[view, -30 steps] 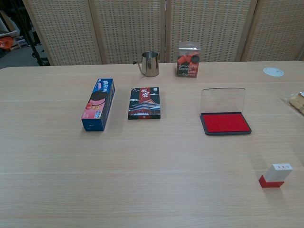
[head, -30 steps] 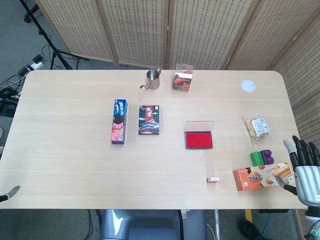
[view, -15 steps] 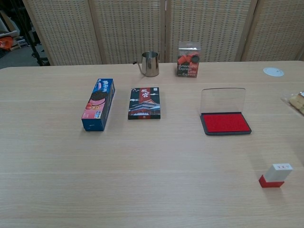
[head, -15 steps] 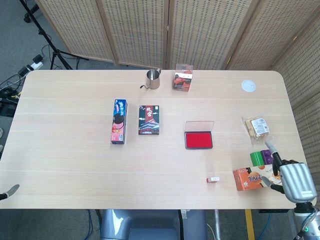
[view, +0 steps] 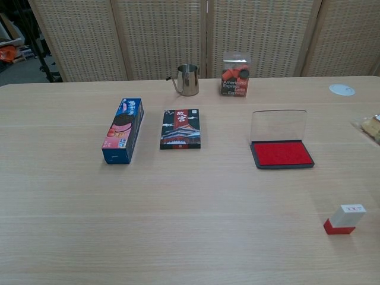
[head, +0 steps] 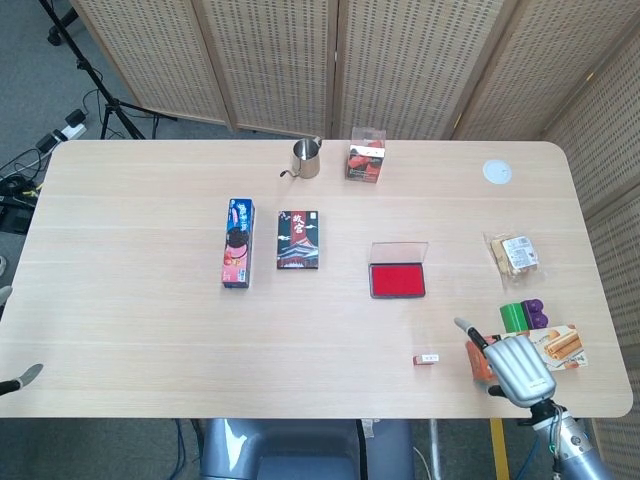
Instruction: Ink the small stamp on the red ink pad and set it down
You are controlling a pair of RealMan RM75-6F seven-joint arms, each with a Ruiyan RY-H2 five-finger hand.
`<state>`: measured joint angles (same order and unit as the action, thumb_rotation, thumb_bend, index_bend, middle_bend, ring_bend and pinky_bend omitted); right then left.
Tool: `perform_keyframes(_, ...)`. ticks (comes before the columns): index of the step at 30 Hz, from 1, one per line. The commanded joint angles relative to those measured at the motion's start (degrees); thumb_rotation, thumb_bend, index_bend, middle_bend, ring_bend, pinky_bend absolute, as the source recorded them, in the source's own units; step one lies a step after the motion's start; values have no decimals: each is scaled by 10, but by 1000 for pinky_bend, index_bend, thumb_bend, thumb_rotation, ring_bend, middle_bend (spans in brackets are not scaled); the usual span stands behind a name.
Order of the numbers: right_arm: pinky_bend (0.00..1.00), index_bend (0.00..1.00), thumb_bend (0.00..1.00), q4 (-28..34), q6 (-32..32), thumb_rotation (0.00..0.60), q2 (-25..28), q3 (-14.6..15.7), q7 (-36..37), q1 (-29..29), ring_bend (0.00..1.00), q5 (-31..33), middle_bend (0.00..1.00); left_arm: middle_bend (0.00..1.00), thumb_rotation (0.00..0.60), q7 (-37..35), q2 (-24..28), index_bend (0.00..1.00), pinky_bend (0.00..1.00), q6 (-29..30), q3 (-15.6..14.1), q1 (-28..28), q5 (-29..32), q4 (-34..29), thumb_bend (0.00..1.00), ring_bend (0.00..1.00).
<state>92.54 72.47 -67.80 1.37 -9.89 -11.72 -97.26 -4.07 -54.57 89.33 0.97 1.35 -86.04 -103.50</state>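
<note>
Hovering right robot hand (head: 518,368) | fingers apart, empty | near small stamp (head: 427,358)

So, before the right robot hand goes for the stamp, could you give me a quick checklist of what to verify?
1. Stamp free on the table, nothing touching it: ok.
2. Ink pad lid open, red surface exposed: ok.
3. Right robot hand empty: ok, it holds nothing and hovers over the orange snack box, to the stamp's right.
4. Path from stamp to ink pad free of objects: ok, only bare table between them.
5. Stamp's orientation for a grasp: ok, it stands upright, with its red end down.
6. Left robot hand out of the way: ok, only its tip shows at the far left edge; its state cannot be told.
</note>
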Motion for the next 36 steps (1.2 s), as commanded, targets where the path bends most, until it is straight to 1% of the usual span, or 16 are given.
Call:
perform_keyframes(1, 1000, 246, 71, -6, -12, 600, -11, 0, -5, -9, 1000, 5, 952, 0, 600, 6, -2, 0, 0, 0, -1, 0, -1, -1, 0, 0)
perform_keyframes(3, 1000, 275, 108, -7, -17, 600, -15, -1, -8, -13, 1000, 8, 952, 0, 600, 10, -3, 0, 0, -1, -2, 0, -2, -1, 0, 0)
perform_keyframes(10, 1000, 330, 164, -9, -48, 600, -30, 0, -16, -27, 1000, 34, 952, 0, 600, 18, -7, 0, 0, 0, -2, 0, -1, -3, 0, 0)
perform_keyframes(13, 1000, 333, 210, -11, -72, 600, -40, 1, 0, -38, 1000, 47, 952, 0, 600, 19, -7, 0, 0, -3, -2, -1, 1, -3, 0, 0)
perform_keyframes(16, 1000, 341, 252, -18, -82, 600, -50, -1, -4, -45, 1000, 55, 952, 0, 600, 17, -5, 0, 0, -6, -3, -2, 1, -3, 0, 0)
perform_keyframes(25, 1000, 355, 262, -27, -104, 600, -66, -5, 6, -61, 1000, 78, 952, 0, 600, 18, -5, 0, 0, -11, -1, -4, 6, -3, 0, 0)
perform_keyframes(28, 1000, 367, 279, -28, -108, 600, -67, -4, 10, -64, 1000, 83, 952, 0, 600, 19, -5, 0, 0, -12, -1, -4, 7, -3, 0, 0)
perform_keyframes(32, 1000, 367, 331, -27, -112, 600, -69, -4, 11, -69, 1000, 89, 952, 0, 600, 19, -6, 0, 0, -11, -2, -4, 7, -3, 0, 0)
perform_keyframes(36, 1000, 368, 337, -24, -117, 600, -74, -4, 5, -73, 1000, 96, 952, 0, 600, 17, -6, 0, 0, -12, -2, -4, 7, -3, 0, 0)
